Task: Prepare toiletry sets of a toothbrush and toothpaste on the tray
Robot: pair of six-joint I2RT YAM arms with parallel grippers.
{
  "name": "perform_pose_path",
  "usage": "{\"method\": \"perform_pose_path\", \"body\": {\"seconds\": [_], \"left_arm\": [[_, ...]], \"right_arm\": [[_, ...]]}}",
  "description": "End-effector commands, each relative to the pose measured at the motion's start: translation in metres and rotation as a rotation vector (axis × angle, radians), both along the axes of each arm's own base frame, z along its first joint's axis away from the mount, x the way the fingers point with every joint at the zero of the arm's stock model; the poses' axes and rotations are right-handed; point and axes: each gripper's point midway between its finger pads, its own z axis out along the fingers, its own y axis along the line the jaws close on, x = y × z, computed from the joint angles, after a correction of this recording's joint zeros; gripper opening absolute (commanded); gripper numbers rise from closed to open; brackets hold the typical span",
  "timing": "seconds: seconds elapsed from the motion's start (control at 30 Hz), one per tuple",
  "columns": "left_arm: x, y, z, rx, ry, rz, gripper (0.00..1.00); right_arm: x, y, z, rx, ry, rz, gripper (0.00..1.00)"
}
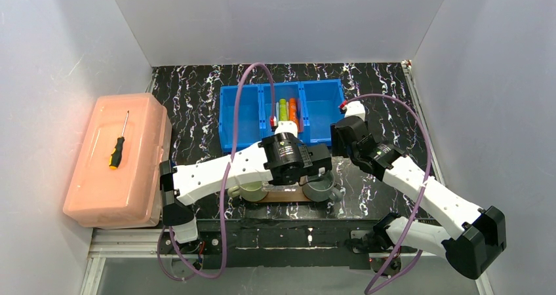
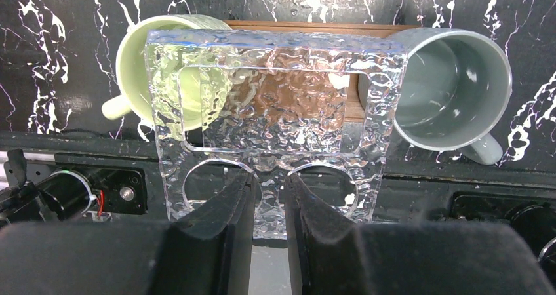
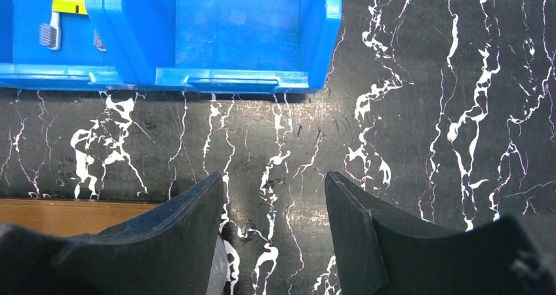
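Observation:
The dark-brown wooden tray (image 1: 283, 194) lies near the front edge, with a green mug (image 2: 134, 59) at its left end and a grey mug (image 2: 452, 92) at its right. My left gripper (image 2: 269, 180) hovers over the tray, shut on the near rib of a clear plastic holder (image 2: 275, 111) held between the mugs. A lime-green tube (image 1: 282, 110) and an orange tube (image 1: 292, 111) lie in the middle compartment of the blue bin (image 1: 242, 111). A toothbrush head (image 3: 49, 33) shows there too. My right gripper (image 3: 272, 177) stands open and empty over the tabletop, just in front of the bin's right compartment.
A pink lidded box (image 1: 131, 177) with a screwdriver (image 1: 117, 148) on top fills the left side. White walls close in the table on three sides. The tray's right end (image 3: 65, 215) lies just left of my right fingers.

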Motion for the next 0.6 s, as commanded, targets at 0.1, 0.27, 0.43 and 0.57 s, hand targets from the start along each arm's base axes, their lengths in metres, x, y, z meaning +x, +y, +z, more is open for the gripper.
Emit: {"method": "perform_pose_path", "body": {"seconds": [0.1, 0.27, 0.43, 0.57], "left_arm": [[-0.008, 0.005, 0.016, -0.055, -0.012, -0.017, 0.00], [-0.012, -0.007, 0.008, -0.122, 0.005, -0.076, 0.00], [-0.010, -0.006, 0.008, -0.143, -0.017, -0.085, 0.00], [-0.009, -0.007, 0.005, -0.130, -0.016, -0.087, 0.00]], "right_arm": [[0.005, 0.002, 0.007, 0.035, -0.036, -0.012, 0.66], [0.005, 0.001, 0.006, 0.029, -0.034, -0.010, 0.66], [0.004, 0.000, 0.005, 0.026, -0.033, -0.010, 0.67], [0.004, 0.001, 0.004, 0.027, -0.030, -0.007, 0.67]]}}
